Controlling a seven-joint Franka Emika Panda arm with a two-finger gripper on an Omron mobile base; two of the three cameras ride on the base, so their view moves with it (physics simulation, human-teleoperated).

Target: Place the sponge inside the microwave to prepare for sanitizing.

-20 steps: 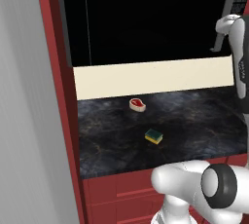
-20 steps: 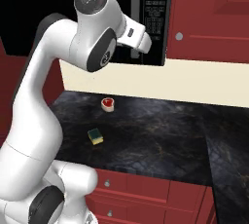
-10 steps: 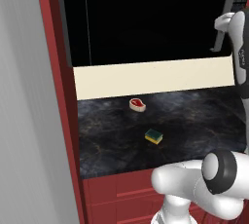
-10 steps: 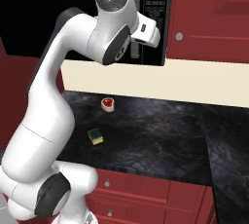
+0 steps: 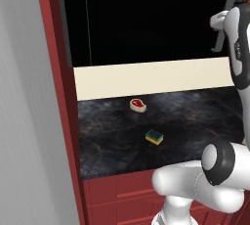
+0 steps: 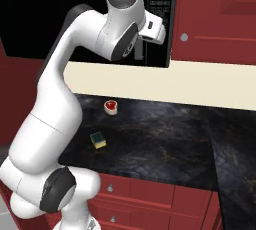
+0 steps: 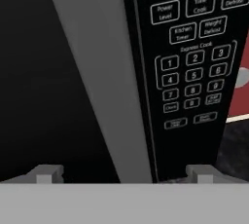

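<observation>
Hand view: gripper (image 7: 125, 172) spread wide, grasping nothing, facing the microwave (image 7: 194, 72) door handle (image 7: 104, 82) and keypad. Left base view: sponge (image 5: 154, 137) lies at centre frame on the dark counter (image 5: 195, 116), near the steak piece (image 5: 138, 104).

So on the dark counter (image 6: 165, 139) I count two loose items: one sponge (image 5: 154, 136), yellow with a green top, and one red-and-white steak-shaped piece (image 5: 138, 104). There's one microwave (image 6: 159, 4) up above, with one long grey door handle (image 7: 99, 82) and one button panel (image 7: 192, 79), and on that panel I can make out nine numbered keys in a three-by-three grid plus some more buttons too blurry to count properly. Also one red upper cabinet door (image 6: 220, 19) with one round knob (image 6: 184, 37), and two little knobs on the red drawers (image 6: 150, 199) below the counter.
</observation>
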